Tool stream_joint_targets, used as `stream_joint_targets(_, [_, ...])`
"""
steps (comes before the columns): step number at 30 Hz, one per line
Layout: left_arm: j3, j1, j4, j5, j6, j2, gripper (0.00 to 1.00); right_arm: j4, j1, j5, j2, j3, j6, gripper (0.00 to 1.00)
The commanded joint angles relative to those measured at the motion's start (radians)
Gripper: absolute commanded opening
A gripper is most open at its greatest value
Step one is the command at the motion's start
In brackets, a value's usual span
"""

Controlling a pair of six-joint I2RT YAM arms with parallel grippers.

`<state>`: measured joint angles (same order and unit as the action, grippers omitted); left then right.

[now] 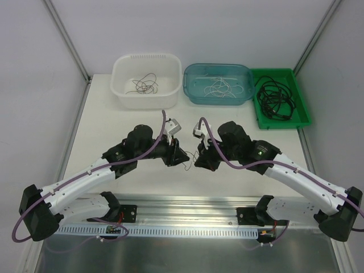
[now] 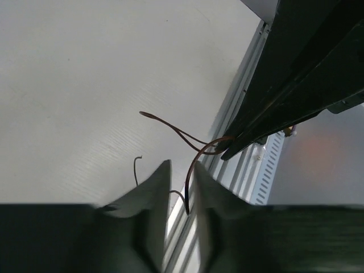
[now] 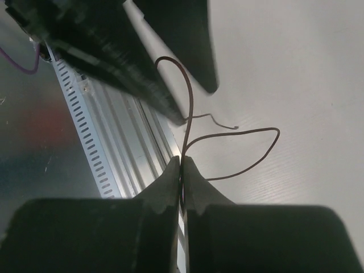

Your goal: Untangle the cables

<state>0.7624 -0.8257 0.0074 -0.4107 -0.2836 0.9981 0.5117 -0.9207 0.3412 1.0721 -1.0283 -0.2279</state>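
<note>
My two arms reach inward, high over the tabletop (image 1: 114, 128), their tips nearly meeting at its middle. The right end effector (image 3: 182, 161) pinches a thin dark cable (image 3: 191, 108). The left end effector (image 2: 181, 168) stands slightly spread, with the cable's end in its gap.

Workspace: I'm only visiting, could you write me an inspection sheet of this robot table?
Surface: white table, metal rail at near edge.
Job's things: brown wire between both end effectors; dark wires in white tub, white cables in teal tub, black cable in green tray.
Clutter: nothing seen.
End effectors: left end effector open around brown wire; right end effector shut on it.
Cables: purple hoses along both arms.
Surroundings: grey walls.
</note>
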Motion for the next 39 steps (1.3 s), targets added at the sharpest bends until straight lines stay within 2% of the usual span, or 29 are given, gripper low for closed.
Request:
stream_joint_targets(1, [0.051,-0.013,0.083,-0.004,0.014,0.016,0.12,-0.061,0.016,0.042,-0.034,0.02,0.009,0.01])
stream_joint_targets(2, [0.051,-0.013,0.085,-0.002,0.014,0.019,0.0,-0.068,0.019,0.044,-0.035,0.027,0.01,0.01])
stream_joint_targets(4, [0.051,-0.013,0.085,0.012,0.02,0.019,0.0,-0.075,0.025,0.047,-0.038,0.043,0.016,0.02])
stream_joint_targets(7, [0.052,-0.013,0.083,0.033,0.023,0.014,0.0,-0.084,0.031,0.041,-0.044,0.065,0.021,0.16])
stream_joint_targets(10, [0.058,-0.013,0.083,0.076,0.023,0.005,0.0,-0.082,0.033,0.036,-0.054,0.074,0.019,0.39])
stream_joint_targets(11, [0.061,-0.013,0.069,0.094,0.021,0.002,0.0,-0.082,0.033,0.033,-0.066,0.085,0.016,0.52])
stream_joint_targets(13, [0.092,-0.012,0.039,0.145,0.032,0.004,0.0,-0.076,0.031,0.012,-0.086,0.096,0.012,0.65])
stream_joint_targets(14, [0.107,-0.009,0.016,0.192,0.038,0.005,0.0,-0.073,0.033,0.002,-0.096,0.102,0.009,0.74])
stream_joint_targets(17, [0.193,0.019,-0.069,0.231,0.066,0.03,0.0,-0.056,0.034,-0.05,-0.152,0.132,0.006,0.85])
stream_joint_targets(20, [0.288,0.088,-0.125,0.23,0.066,0.059,0.0,-0.023,0.034,-0.138,-0.216,0.157,0.013,0.9])
stream_joint_targets(26, [0.511,0.322,-0.162,0.246,0.055,0.148,0.0,0.024,0.034,-0.273,-0.391,0.215,0.045,1.0])
stream_joint_targets(32, [0.797,0.523,-0.162,0.305,0.057,0.393,0.0,0.122,0.034,-0.39,-0.457,0.195,0.078,1.0])
stream_joint_targets(35, [0.978,0.598,-0.158,0.326,0.044,0.537,0.0,0.145,0.033,-0.412,-0.48,0.189,0.082,1.0])
stream_joint_targets(38, [1.093,0.648,-0.152,0.349,0.023,0.682,0.01,0.157,0.033,-0.441,-0.509,0.195,0.079,1.0])
stream_joint_targets(39, [1.115,0.658,-0.147,0.355,0.015,0.72,0.04,0.159,0.033,-0.444,-0.515,0.197,0.079,1.0])
